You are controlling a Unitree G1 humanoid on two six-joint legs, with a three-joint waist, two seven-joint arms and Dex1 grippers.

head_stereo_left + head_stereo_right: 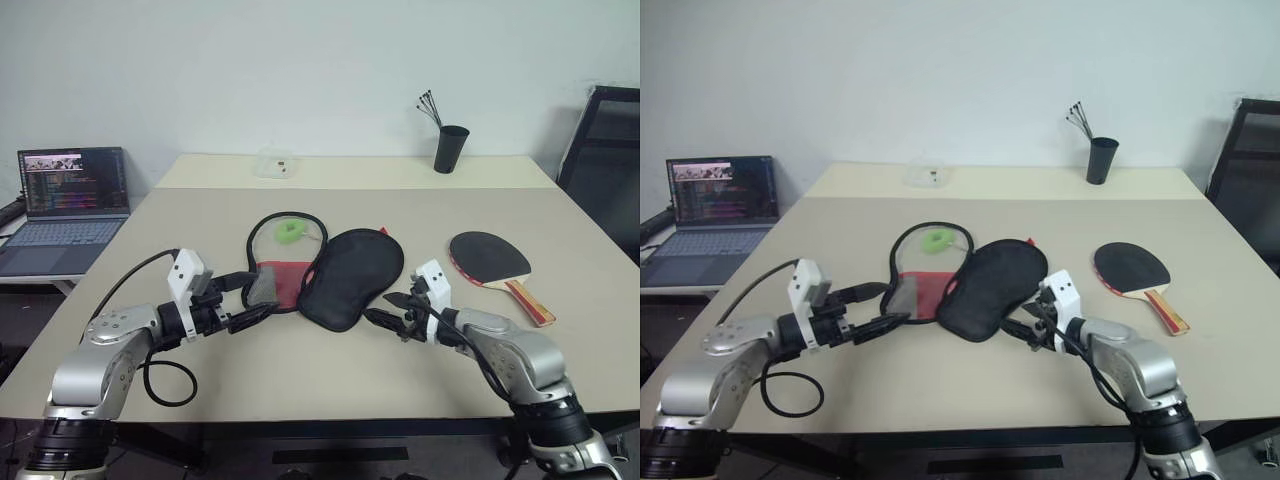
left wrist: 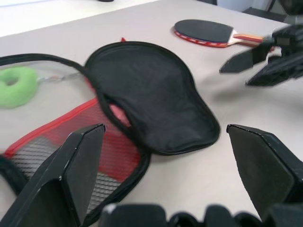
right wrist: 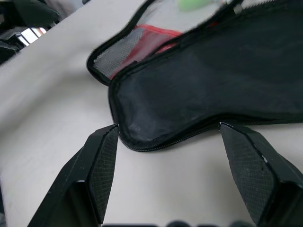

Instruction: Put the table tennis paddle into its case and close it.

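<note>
In front of you is a wide beige table [image 1: 330, 380], and everything for this job lies on it. The biggest item is the case [image 1: 345, 275], lying unzipped and spread flat near the middle: one half is plain black fabric, the other shows a red mesh panel, with a green ring [image 1: 289, 232] resting inside its black rim. Well off to the right of the case lies the paddle [image 1: 492, 258], black face up, its wooden handle pointing toward the table's near right edge. Your left gripper [image 1: 247, 300] sits at the case's left side, fingers spread wide and holding nothing, their tips right at the grey mesh corner of the red half. Your right gripper [image 1: 388, 309] sits just beside the near edge of the black half, fingers also spread and empty; the paddle is farther to its right, apart from it. At the table's far edge stands a black cup [image 1: 451, 148] of sticks.
</note>
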